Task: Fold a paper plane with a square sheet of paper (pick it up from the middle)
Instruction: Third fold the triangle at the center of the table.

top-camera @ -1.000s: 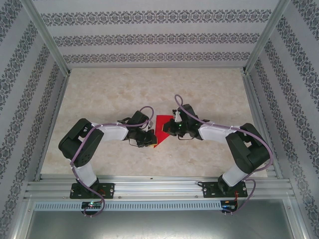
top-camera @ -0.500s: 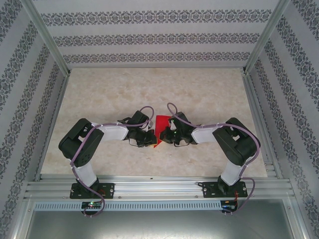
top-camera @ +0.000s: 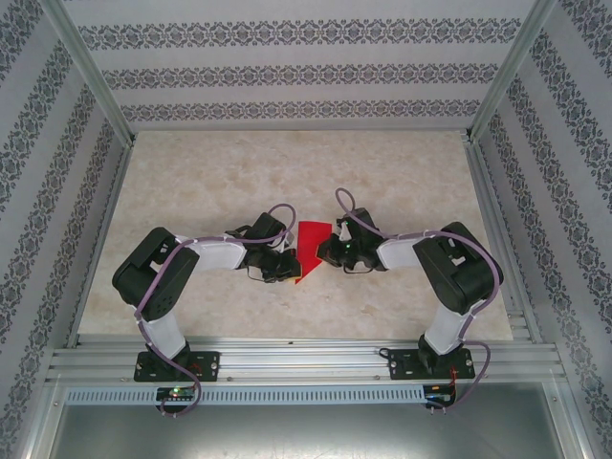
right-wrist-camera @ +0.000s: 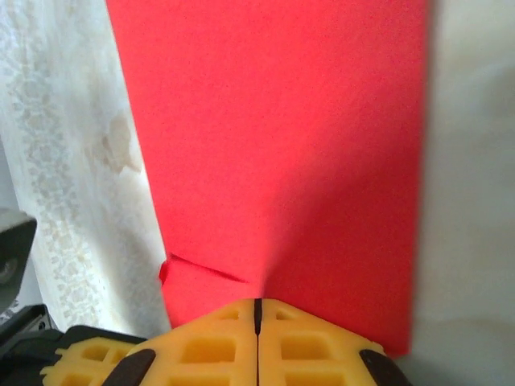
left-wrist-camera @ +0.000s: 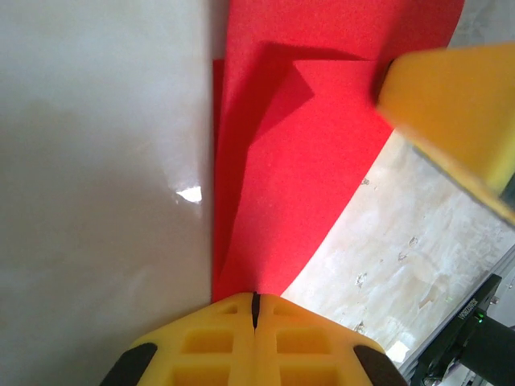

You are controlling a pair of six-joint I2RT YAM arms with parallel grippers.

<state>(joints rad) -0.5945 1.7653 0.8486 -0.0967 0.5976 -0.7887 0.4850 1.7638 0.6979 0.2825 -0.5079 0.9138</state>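
The red paper lies on the table between my two grippers at the table's middle, partly folded, with its lower tip pointing toward the near edge. My left gripper is shut on the paper's lower left part; in the left wrist view the red paper runs straight out of the closed yellow jaws of the left gripper, with a folded flap visible. My right gripper is shut, empty, sliding over the paper near its right edge; the red paper spreads flat from the closed right gripper, a small folded layer at its lower left.
The marble-patterned tabletop stretches around the arms. Patterned walls and aluminium posts enclose it on three sides. An aluminium rail runs along the near edge by the arm bases.
The right gripper swung in toward the left over the paper half a second ago, then drew back to the right. The paper now shows wider between the grippers. The left arm barely moved.
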